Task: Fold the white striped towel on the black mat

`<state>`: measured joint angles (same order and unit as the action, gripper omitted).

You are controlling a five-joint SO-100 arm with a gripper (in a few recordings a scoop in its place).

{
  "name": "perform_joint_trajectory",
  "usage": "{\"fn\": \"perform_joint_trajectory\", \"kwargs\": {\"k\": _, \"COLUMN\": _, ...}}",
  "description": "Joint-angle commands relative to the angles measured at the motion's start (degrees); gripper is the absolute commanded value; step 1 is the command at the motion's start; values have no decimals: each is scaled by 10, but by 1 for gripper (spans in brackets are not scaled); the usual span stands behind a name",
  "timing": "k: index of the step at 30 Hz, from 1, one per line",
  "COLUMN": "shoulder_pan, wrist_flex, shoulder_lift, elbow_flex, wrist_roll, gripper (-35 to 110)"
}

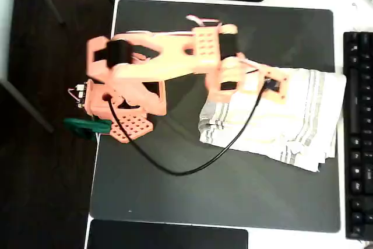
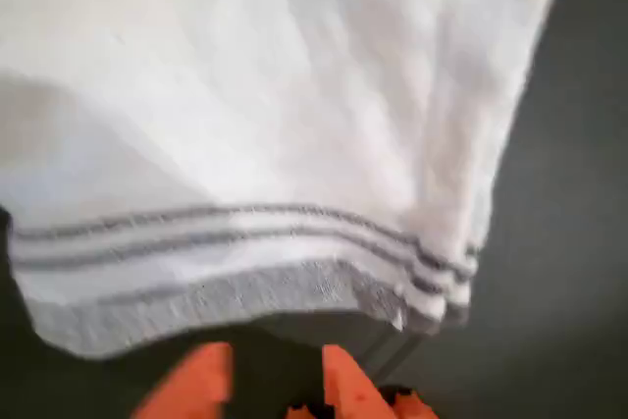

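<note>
A: Closest in, wrist view, the gripper (image 2: 278, 380) shows two orange fingertips (image 2: 201, 370) at six o'clock, a narrow gap between them and nothing in that gap that I can see.

B: So parted a little, empty?

A: That's my read. They sit just below a hem of the white striped towel (image 2: 265, 144), which has grey stripes running along its edge and mat showing dark beneath it. I'd say they're moving above the mat there, not pinching that edge.

B: And from above?

A: Overhead, the orange arm (image 1: 157, 65) reaches from its base at nine o'clock toward three o'clock, wrist hanging over the towel's (image 1: 291, 123) upper left part. The fingers are hidden under the wrist there, so that view can't confirm the grip.

B: Where's the towel?

A: On the black mat (image 1: 175, 202), right half, rumpled and already doubled over in places, its far corner nearly at the mat's right edge. A black cable (image 1: 175, 170) droops from the base across the mat and up to the wrist.

B: Beyond that?

A: A keyboard (image 1: 358, 144) at three o'clock, off the mat.
</note>
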<state>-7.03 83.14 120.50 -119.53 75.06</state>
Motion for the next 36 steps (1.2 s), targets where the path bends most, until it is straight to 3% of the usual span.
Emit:
{"fn": "perform_joint_trajectory", "kwargs": {"k": 1, "shoulder_pan": -2, "wrist_flex": 5, "shoulder_lift": 80, "elbow_flex": -35, "wrist_roll": 4, "gripper": 2}}
{"fn": "perform_joint_trajectory", "kwargs": {"k": 18, "shoulder_pan": 19, "wrist_flex": -76, "shoulder_lift": 538, "elbow_flex": -397, "wrist_roll": 55, "gripper": 0}}
{"fn": "perform_joint_trajectory", "kwargs": {"k": 26, "shoulder_pan": 54, "wrist_flex": -221, "shoulder_lift": 635, "elbow_flex": -533, "wrist_roll": 93, "gripper": 0}}
{"fn": "perform_joint_trajectory", "kwargs": {"k": 36, "shoulder_pan": 59, "wrist_flex": -170, "shoulder_lift": 696, "elbow_flex": -585, "wrist_roll": 127, "gripper": 0}}
